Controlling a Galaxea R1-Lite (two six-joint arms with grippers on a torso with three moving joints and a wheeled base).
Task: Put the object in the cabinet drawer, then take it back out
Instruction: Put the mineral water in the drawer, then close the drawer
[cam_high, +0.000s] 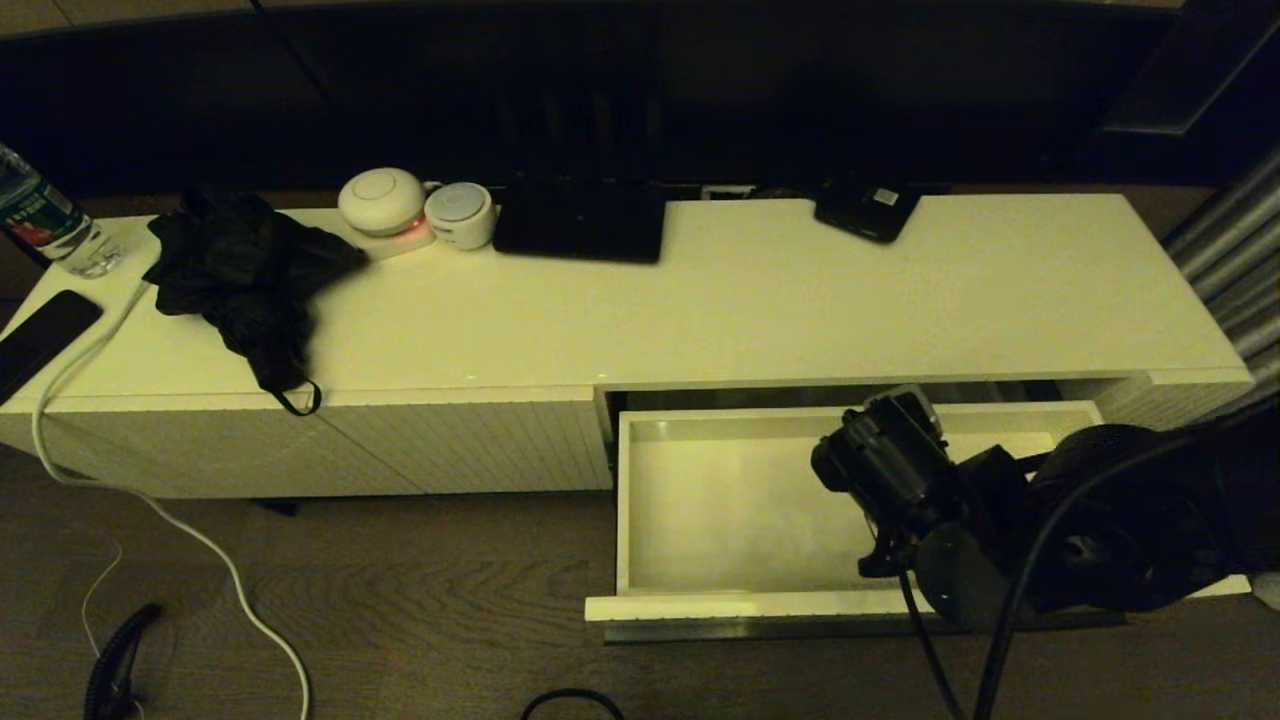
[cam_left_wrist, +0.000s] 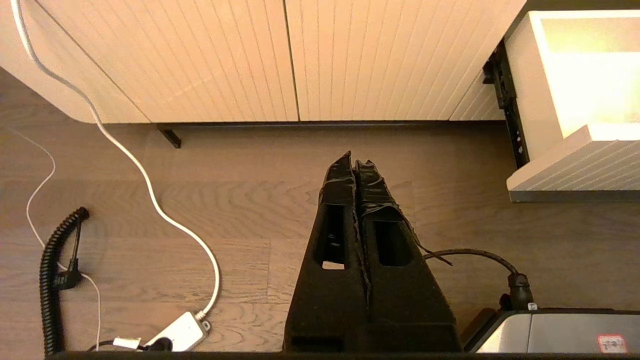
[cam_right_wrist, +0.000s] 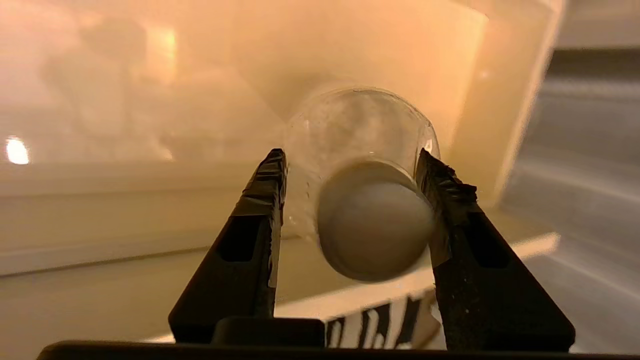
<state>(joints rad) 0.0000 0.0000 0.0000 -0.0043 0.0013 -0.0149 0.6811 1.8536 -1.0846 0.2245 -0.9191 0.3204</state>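
Observation:
The cabinet drawer (cam_high: 750, 606) is pulled out at the right of the low white cabinet, and its plain white inside shows (cam_right_wrist: 150, 100). My right gripper (cam_high: 882, 520) reaches down into the drawer's right part. In the right wrist view it (cam_right_wrist: 352, 165) is shut on the clear bottle (cam_right_wrist: 350, 125), one finger on each side of the body. The pale grey cap (cam_right_wrist: 372, 220) points toward the camera. In the head view the arm hides the bottle. My left gripper (cam_left_wrist: 354, 161) is shut and empty above the wooden floor, left of the drawer front (cam_left_wrist: 575, 172).
On the cabinet top stand another bottle with a green-and-red label (cam_high: 45, 225), a black cloth (cam_high: 240, 270), a dark phone (cam_high: 40, 335), two round white devices (cam_high: 385, 200) and a black box (cam_high: 580, 220). A white cable (cam_high: 150, 500) trails over the floor before the handleless ribbed panels (cam_high: 450, 450).

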